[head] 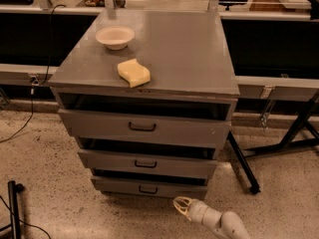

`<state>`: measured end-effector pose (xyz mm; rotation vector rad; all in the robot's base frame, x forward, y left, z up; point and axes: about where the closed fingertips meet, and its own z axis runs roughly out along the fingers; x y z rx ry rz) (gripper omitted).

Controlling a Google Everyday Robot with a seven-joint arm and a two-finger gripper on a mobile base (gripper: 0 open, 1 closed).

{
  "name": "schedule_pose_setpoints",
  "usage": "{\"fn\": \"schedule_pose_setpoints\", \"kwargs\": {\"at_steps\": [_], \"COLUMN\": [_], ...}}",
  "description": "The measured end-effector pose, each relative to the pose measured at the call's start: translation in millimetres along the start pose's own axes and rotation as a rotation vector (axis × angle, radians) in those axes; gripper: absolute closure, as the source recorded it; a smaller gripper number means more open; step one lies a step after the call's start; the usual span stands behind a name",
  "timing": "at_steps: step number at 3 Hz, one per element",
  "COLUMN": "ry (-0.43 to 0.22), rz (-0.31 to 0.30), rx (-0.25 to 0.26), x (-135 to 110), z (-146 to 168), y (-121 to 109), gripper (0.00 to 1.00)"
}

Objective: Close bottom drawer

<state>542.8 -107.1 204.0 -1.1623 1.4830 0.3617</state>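
The bottom drawer [149, 187] is the lowest of three grey drawers in a grey metal cabinet [199, 49]. Its short front panel with a small dark pull handle [148, 189] stands out a little from the cabinet, with a dark gap above it. My gripper [179, 204] is low near the floor, just in front of the drawer's right end and slightly below its front panel. The white arm [219, 222] comes in from the bottom right. I cannot see contact with the drawer.
The middle drawer [146, 163] and top drawer [143, 127] also stand slightly out. A white bowl [115, 36] and a yellow sponge [133, 72] lie on the cabinet top. A black table leg [244, 166] stands at the right. A black stand [14, 208] is at the bottom left.
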Motion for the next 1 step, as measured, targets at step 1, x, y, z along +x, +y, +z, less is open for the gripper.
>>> {"fn": "schedule_pose_setpoints", "kwargs": {"at_steps": [1], "ry": [-0.041], "rz": [-0.003], "rx": [-0.054], "x": [-34.0], "z": [-5.5], "y": [16.4], "gripper": [1.0]}}
